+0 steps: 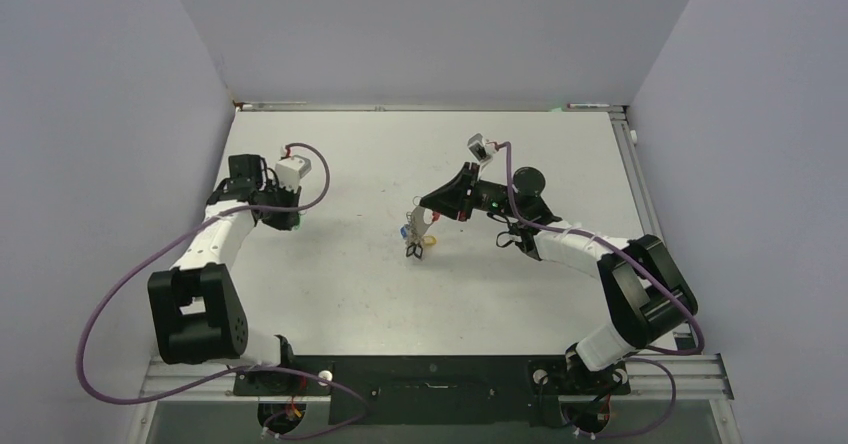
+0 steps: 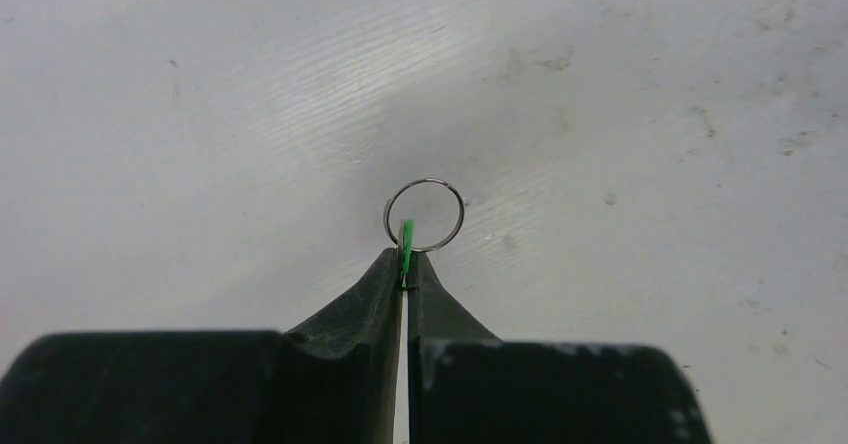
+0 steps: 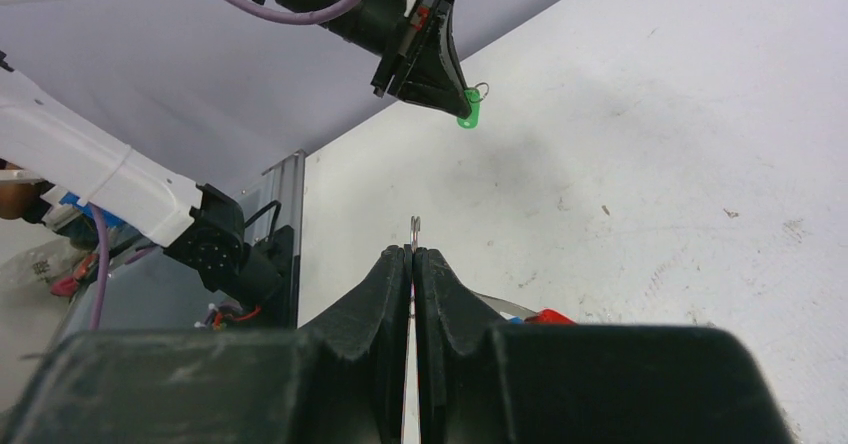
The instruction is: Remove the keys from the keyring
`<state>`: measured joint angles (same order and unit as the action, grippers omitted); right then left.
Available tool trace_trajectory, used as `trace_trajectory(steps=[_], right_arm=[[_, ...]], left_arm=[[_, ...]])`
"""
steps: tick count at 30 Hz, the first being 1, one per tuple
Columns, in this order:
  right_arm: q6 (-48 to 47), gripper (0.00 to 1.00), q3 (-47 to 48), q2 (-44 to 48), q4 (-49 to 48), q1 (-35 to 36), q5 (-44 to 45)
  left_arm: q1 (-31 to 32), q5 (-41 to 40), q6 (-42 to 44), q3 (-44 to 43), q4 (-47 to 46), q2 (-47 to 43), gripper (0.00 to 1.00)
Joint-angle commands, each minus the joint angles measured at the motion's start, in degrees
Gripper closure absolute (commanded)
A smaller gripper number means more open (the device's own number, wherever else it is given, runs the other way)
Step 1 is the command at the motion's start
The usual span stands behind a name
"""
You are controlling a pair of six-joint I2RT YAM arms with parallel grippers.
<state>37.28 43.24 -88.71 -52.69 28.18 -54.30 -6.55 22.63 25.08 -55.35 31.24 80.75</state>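
Observation:
My left gripper (image 2: 405, 264) is shut on a green key (image 2: 407, 242), and a small wire ring (image 2: 425, 214) hangs free from the key's tip above the table. The right wrist view shows that same gripper (image 3: 462, 99) and green key (image 3: 468, 114) lifted off the table. My right gripper (image 3: 413, 254) is shut on a thin metal edge poking up between its fingertips. A grey strip and a red arc of the keyring (image 3: 545, 316) show just behind its right finger. From above, blue, yellow and black keys (image 1: 415, 241) hang under the right gripper (image 1: 425, 212), well apart from the left gripper (image 1: 285, 216).
The white table (image 1: 340, 294) ends at walls on the left, back and right, with a metal rail (image 1: 630, 154) along the right edge. A black round joint is part of the right arm. Purple cables (image 1: 100, 304) loop beside both arms.

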Motion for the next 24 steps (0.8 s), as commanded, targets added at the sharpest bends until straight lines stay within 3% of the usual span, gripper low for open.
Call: trace_trajectory(steps=[1, 5, 8, 16, 22, 24], right_arm=[[-3.6, 0.95, 0.3, 3.0, -0.5, -0.2, -1.2], [-4.6, 0.95, 0.3, 2.8, -0.2, -0.2, -1.2], [-4.7, 0.95, 0.1, 2.8, -0.1, -0.2, -1.4], [-4.6, 0.95, 0.0, 2.6, -0.1, -0.1, -1.4], [-3.7, 0.95, 0.2, 1.9, -0.7, -0.1, -1.4], [-3.6, 0.95, 0.3, 1.8, -0.9, -0.1, -1.3]], left_arm=[[-0.8, -12.2, -1.6, -4.9, -0.6, 4.2, 1.0], [-2.3, -14.0, -1.1, -9.8, 5.3, 12.0, 1.0], [-6.5, -11.1, 0.0, -14.3, 9.5, 20.0, 1.0], [-7.7, -5.3, 2.5, -17.2, 12.9, 28.7, 0.98], [-7.8, -5.0, 1.9, -16.6, 11.1, 29.0, 0.76], [-7.8, -5.6, 1.7, -16.6, 10.8, 27.9, 0.63]])
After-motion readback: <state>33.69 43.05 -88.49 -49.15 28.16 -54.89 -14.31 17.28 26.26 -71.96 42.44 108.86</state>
